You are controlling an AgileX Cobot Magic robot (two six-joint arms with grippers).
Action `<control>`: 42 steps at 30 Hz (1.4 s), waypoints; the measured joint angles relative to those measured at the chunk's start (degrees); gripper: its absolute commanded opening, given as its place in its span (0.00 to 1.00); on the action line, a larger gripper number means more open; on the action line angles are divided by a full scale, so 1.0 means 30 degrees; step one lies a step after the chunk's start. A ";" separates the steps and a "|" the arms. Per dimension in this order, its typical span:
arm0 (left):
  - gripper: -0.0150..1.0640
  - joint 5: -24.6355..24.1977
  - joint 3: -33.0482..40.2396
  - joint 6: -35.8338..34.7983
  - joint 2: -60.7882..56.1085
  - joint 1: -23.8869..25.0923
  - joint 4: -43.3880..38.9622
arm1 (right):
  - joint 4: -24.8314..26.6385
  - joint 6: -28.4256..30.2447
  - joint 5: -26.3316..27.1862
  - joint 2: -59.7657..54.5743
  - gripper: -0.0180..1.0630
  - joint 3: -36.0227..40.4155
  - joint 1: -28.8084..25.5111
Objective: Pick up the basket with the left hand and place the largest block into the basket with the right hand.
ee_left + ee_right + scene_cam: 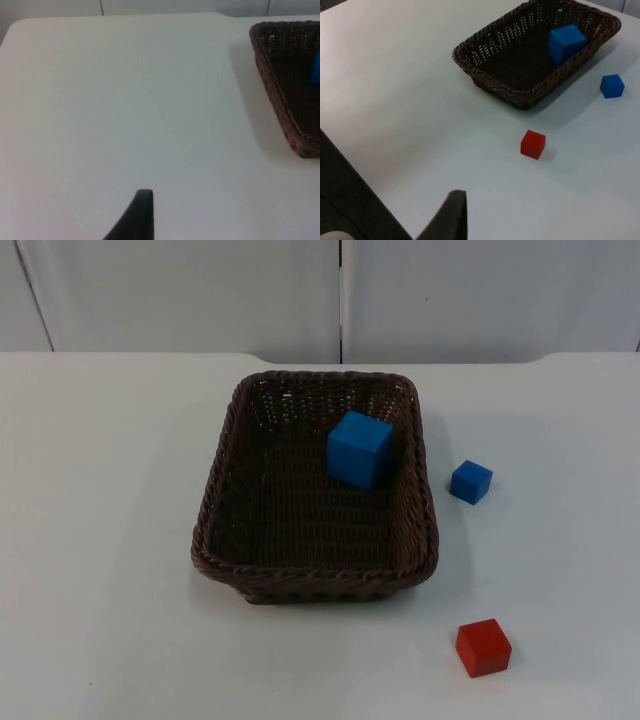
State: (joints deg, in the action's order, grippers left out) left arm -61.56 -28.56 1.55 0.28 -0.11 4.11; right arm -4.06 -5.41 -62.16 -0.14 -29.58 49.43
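Left gripper and right gripper: both empty, but we can't tell whether they're open or closed; wicker basket ahead, unheld, big blue block inside — bumping it risks spilling.

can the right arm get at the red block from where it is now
Probably yes. The red block sits alone on the white table, apart from the basket and the small blue block, with bare table between it and the right pincer's fingertip.
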 measured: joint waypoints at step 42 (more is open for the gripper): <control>0.99 0.0000 0.0000 -0.0012 0.0000 0.1350 0.0000 | 0.0000 0.0000 0.0000 0.0000 0.99 0.0000 -1.0389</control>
State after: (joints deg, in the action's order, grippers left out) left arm -61.56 -28.56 1.51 0.28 3.94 4.11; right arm -4.06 -5.41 -62.16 -0.14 -29.58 18.27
